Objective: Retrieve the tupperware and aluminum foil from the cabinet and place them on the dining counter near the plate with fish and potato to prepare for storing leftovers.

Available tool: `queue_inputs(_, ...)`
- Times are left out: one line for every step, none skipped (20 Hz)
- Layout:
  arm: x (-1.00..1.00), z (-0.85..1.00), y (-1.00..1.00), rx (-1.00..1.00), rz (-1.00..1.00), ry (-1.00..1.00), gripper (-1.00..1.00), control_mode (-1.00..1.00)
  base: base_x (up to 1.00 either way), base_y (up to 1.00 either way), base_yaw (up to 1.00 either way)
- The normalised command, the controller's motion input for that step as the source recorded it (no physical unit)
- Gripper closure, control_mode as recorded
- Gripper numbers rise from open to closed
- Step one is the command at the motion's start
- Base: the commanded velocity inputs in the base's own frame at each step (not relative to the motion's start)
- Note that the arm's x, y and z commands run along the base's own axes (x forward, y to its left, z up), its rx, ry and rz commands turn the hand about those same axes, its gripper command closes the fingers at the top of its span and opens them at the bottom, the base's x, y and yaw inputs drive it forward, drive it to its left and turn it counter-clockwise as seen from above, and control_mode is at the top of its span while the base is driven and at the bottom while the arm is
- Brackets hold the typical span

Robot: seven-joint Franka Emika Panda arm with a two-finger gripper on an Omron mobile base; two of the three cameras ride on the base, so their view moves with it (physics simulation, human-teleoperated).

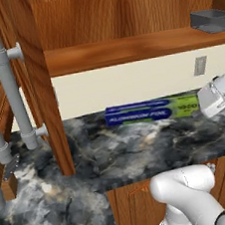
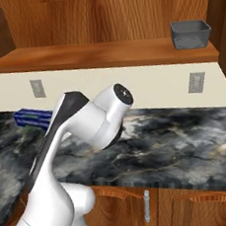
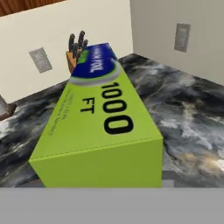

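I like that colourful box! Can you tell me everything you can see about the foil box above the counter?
The aluminum foil box is long and narrow, like cardboard: dark blue with white lettering for most of its length, lime green at one end. In the hand view, that green end reads "1000 FT" in black. It is held up over the wall-side marbled counter, along the cream wall under the wooden cabinet shelf. The robot's gripper holds it by its green end.

Even, shadowless rendered light fills the kitchen; no lamp or window gives it a source. The marbled worktop (image 1: 139,151) looks matte, without glare, while the white robot arm (image 2: 86,123) carries soft shading along its underside. The cabinet (image 1: 121,13) interior reads warm and bright. Textures are coarse: the foil box (image 3: 105,122) lettering is pixelated, and the knife block (image 3: 75,50) at 11 o'clock is soft.
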Motion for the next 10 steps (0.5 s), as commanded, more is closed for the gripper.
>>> queue_inputs(-0.08,-0.24,0.00,-0.12,-0.21,0.17,1.00,-1.00,0.00,0.00,0.00)
queue_inputs(-0.11,-0.24,0.05,-0.14,-0.19,0.18,1.00,-1.00,0.00,0.00,0.00)
queue_inputs(0.00,0.00,0.00,0.00,0.00,0.00,1.00,1.00,-0.21,0.10,-0.18)
queue_inputs(0.00,0.00,0.00,0.00,0.00,0.00,1.00,1.00,-0.31,0.09,-0.17)
queue_inputs(0.00,0.00,0.00,0.00,0.00,0.00,1.00,1.00,-0.46,0.09,-0.17)
queue_inputs(0.00,0.00,0.00,0.00,0.00,0.00,1.00,1.00,-0.74,0.00,-0.16)
queue_inputs(0.00,0.00,0.00,0.00,0.00,0.00,1.00,1.00,-0.94,0.00,-0.15)
queue_inputs(0.00,0.00,0.00,0.00,0.00,0.00,1.00,1.00,-1.00,0.00,-0.16)
queue_inputs(0.00,0.00,0.00,0.00,0.00,0.00,1.00,1.00,-1.00,0.00,-0.16)
queue_inputs(0.00,0.00,0.00,0.00,0.00,0.00,1.00,1.00,-1.00,0.00,-0.20)
